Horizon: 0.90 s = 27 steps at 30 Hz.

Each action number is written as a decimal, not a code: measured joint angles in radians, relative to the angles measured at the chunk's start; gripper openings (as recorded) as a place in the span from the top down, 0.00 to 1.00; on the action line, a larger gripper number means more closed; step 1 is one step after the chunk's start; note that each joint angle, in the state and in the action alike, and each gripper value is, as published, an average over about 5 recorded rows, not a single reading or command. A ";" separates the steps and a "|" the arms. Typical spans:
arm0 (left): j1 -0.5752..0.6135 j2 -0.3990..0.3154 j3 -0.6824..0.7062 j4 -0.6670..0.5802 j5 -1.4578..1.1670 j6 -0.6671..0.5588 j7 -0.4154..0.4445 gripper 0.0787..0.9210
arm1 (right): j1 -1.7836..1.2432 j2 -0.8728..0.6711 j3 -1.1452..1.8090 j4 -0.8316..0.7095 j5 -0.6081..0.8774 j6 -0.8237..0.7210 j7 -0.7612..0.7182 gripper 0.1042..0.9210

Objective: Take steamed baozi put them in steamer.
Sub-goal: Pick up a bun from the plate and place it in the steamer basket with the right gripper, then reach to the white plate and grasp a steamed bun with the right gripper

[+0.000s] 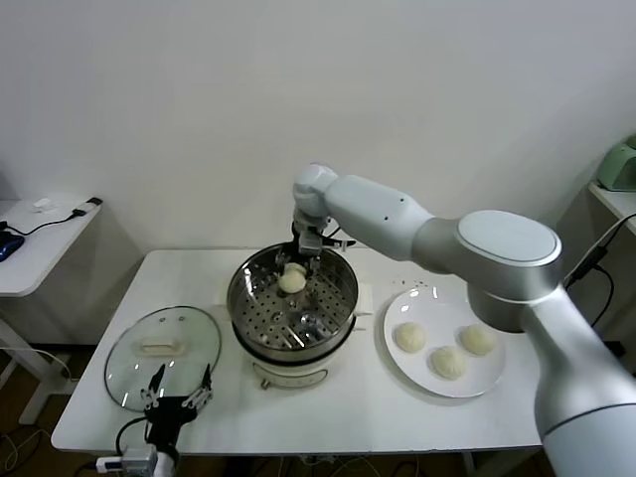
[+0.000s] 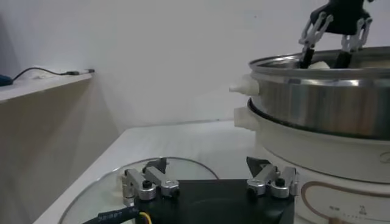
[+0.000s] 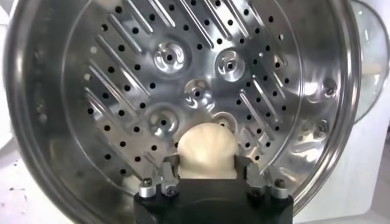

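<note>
My right gripper (image 1: 301,268) reaches down into the steamer (image 1: 248,298), a shiny steel pot with a perforated tray (image 3: 183,73) on a white base. Its fingers (image 3: 170,167) are open on both sides of one cream-white baozi (image 3: 206,149), resting on the rear part of the tray. Seen from the left wrist, that baozi (image 2: 321,64) peeks just above the pot rim. Three more baozi (image 1: 409,337) (image 1: 448,362) (image 1: 478,339) lie on the white plate (image 1: 417,298) to the right. My left gripper (image 1: 179,390) stays open and idle over the near edge of the glass lid (image 1: 164,343).
The flat glass lid (image 2: 109,189) lies on the white table to the left of the steamer. A second small white table (image 1: 40,238) with cables stands at the far left. A pale green appliance (image 1: 618,164) sits on a shelf at the right edge.
</note>
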 measured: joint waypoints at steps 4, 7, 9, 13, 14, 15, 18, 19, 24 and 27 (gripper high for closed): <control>0.000 0.000 0.000 -0.005 -0.001 0.002 0.000 0.12 | 0.016 -0.003 -0.013 -0.004 0.039 0.000 -0.021 0.13; 0.004 0.000 0.000 -0.012 -0.001 0.002 0.000 0.12 | 0.044 -0.020 -0.037 0.013 0.095 0.000 -0.044 0.12; 0.008 -0.001 0.002 -0.016 0.000 0.002 0.000 0.12 | 0.073 -0.041 -0.061 0.037 0.149 0.000 -0.059 0.12; 0.017 -0.002 0.005 -0.026 0.003 0.002 0.001 0.12 | 0.154 -0.104 -0.135 0.120 0.305 -0.001 -0.076 0.12; 0.019 -0.002 0.006 -0.028 0.003 0.002 0.001 0.12 | 0.178 -0.125 -0.159 0.148 0.352 -0.001 -0.077 0.12; 0.020 -0.002 0.006 -0.030 0.004 0.002 0.001 0.12 | 0.204 -0.149 -0.185 0.179 0.401 -0.004 -0.076 0.12; 0.022 -0.002 0.008 -0.031 0.005 0.002 0.001 0.12 | 0.286 -0.232 -0.266 0.280 0.536 -0.034 -0.067 0.12; 0.021 -0.002 0.009 -0.031 0.005 0.002 0.001 0.12 | 0.314 -0.263 -0.293 0.315 0.574 -0.055 -0.063 0.12; 0.016 -0.002 0.014 -0.025 0.008 0.000 0.001 0.12 | 0.431 -0.426 -0.418 0.483 0.709 -0.241 -0.049 0.12; 0.014 -0.001 0.016 -0.022 0.009 0.000 0.002 0.12 | 0.476 -0.520 -0.489 0.577 0.767 -0.408 -0.040 0.12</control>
